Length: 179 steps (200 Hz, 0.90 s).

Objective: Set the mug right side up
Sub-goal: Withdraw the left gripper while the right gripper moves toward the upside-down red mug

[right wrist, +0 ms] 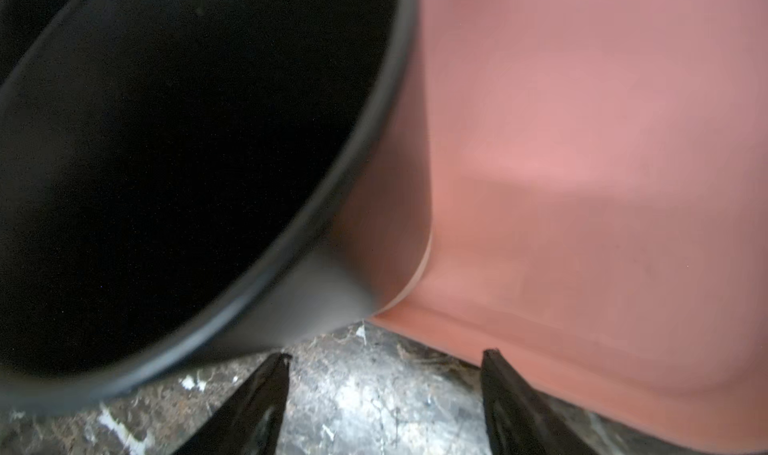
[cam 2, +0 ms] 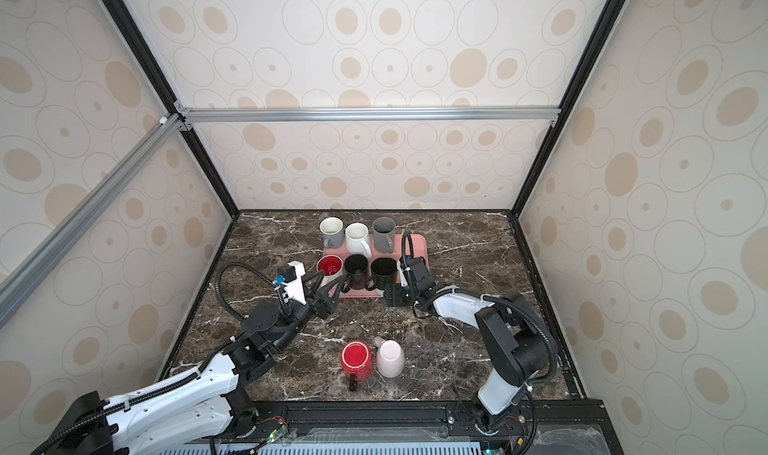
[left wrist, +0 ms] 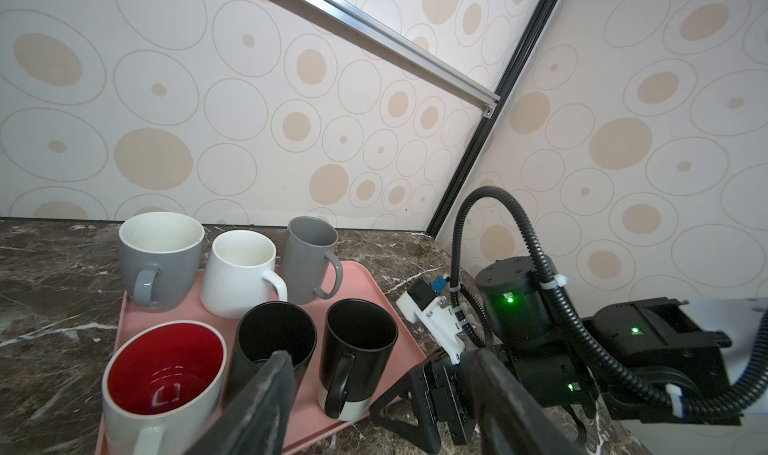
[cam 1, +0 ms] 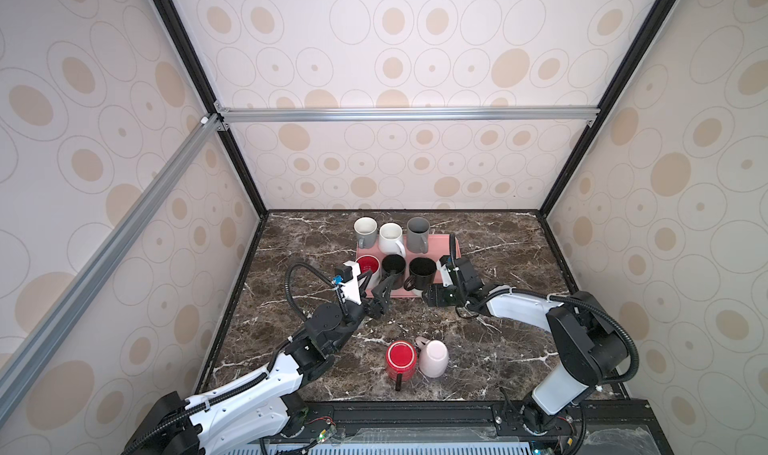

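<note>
Surroundings: a dark marble-patterned tabletop is enclosed by walls papered with beige ovals.
Tray: a pink tray is set at the back middle of the tabletop; six mugs are stood on it in two rows, all mouth up.
Back row: a grey mug with a white inside, a white mug and a tall grey mug are lined up left to right.
Front row: a white mug with a red inside, a middle black mug and a right black mug with a pale band at its foot are lined up likewise.
Mugs on the tabletop: a red mug with a black handle is stood base up near the front edge. A pale pink mug is set right against it on the right, with no mouth shown. Both are well apart from the grippers.
Left gripper: it is held at the tray's front edge, before the middle black mug. Its fingers are spread apart and nothing is gripped.
Right gripper: it is held low at the tray's front edge, just beside the right black mug. Its fingers are spread apart, and only marble and tray rim are seen between them.
</note>
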Motion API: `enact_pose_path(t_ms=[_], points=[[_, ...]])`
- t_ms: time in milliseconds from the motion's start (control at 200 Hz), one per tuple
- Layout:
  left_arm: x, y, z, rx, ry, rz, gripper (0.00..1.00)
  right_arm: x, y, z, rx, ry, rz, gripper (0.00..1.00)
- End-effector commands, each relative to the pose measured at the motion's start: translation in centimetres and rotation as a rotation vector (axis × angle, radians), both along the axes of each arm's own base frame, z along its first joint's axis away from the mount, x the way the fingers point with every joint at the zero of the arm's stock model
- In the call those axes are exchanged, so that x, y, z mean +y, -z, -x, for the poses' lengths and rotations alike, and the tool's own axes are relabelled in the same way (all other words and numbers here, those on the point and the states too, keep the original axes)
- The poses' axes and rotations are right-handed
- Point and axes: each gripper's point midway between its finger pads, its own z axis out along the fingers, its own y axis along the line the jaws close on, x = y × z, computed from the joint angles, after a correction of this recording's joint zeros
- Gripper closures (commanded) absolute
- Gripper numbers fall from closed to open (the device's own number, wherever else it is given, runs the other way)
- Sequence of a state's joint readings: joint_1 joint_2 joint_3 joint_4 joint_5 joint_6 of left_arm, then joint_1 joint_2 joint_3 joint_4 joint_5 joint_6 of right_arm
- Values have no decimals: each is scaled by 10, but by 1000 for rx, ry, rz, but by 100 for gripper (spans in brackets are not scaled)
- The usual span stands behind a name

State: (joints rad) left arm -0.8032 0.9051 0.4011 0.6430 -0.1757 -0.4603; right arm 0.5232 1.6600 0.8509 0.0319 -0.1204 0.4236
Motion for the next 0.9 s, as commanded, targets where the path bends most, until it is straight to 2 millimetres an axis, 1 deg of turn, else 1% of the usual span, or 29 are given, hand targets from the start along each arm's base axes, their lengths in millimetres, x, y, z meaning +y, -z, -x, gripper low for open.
enact_pose_path(t_ms=[0, 85, 175, 305, 395, 475, 570, 715, 820, 890], points=[[8, 0, 2, 14, -23, 13, 31, -6, -5, -17, -31, 57, -6, 26], [12, 1, 3, 14, -34, 13, 30, -9, -5, -20, -33, 69, -5, 26], [14, 2, 3, 16, -39, 14, 30, -7, -6, -23, -34, 67, -9, 25], [14, 2, 4, 15, -37, 14, 30, -6, -5, -27, -29, 73, -22, 21], [15, 3, 4, 19, -43, 10, 30, -8, -3, -30, -23, 87, -21, 20], [16, 4, 4, 21, -46, 8, 29, -13, -6, -30, -28, 100, -16, 18], [18, 5, 5, 26, -53, 6, 28, -19, -13, -24, -41, 106, -8, 17], [23, 5, 6, 25, -66, 19, 24, -27, -36, -9, -74, 95, -12, 15], [25, 4, 7, 20, -72, 20, 20, -24, -56, 6, -82, 51, -53, 13], [25, 3, 7, 21, -71, 17, 18, -20, -65, 21, -70, 14, -87, 13]])
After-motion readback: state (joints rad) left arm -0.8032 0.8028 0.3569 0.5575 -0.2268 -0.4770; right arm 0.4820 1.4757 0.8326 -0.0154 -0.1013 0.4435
